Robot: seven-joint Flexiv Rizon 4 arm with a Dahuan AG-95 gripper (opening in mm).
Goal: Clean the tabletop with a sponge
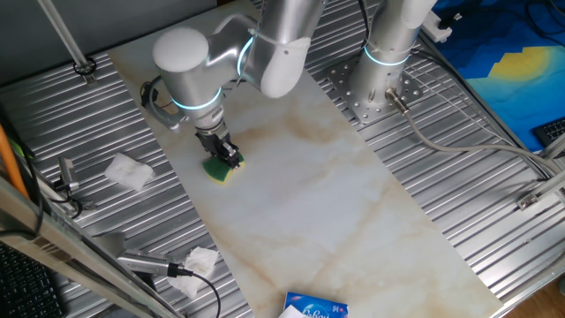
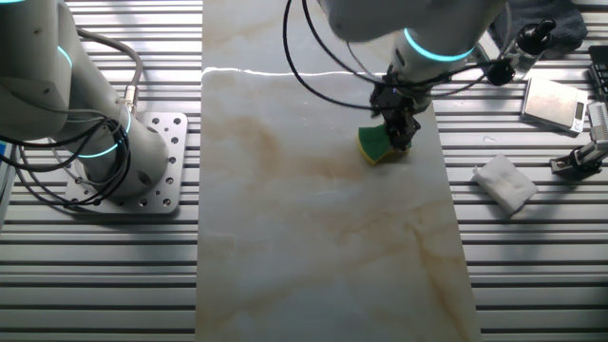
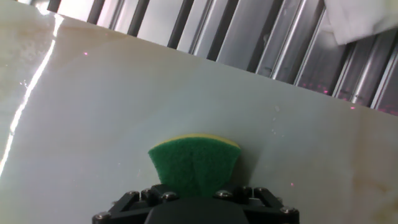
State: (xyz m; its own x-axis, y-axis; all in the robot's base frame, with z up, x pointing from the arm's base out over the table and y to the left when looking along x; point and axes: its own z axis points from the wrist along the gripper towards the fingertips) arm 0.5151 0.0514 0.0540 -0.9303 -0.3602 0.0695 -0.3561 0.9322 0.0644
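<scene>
The tabletop [image 1: 335, 203] is a long off-white marble-look slab with brown veins; it also shows in the other fixed view [image 2: 313, 247] and the hand view [image 3: 124, 106]. The sponge [image 1: 218, 170] is yellow with a green scouring layer. It rests on the slab near its left edge. My gripper [image 1: 228, 159] is shut on the sponge and presses it onto the slab. In the other fixed view the sponge [image 2: 374, 144] sits under the gripper [image 2: 399, 133]. In the hand view the pinched green sponge [image 3: 194, 163] fills the space just ahead of the gripper [image 3: 196, 196].
Crumpled white tissues [image 1: 129, 172] [image 1: 196, 262] lie on the ribbed grey metal surface [image 1: 106, 115] left of the slab. A blue packet [image 1: 314, 308] lies at the slab's near end. A second arm's base [image 1: 375, 88] stands at the far right.
</scene>
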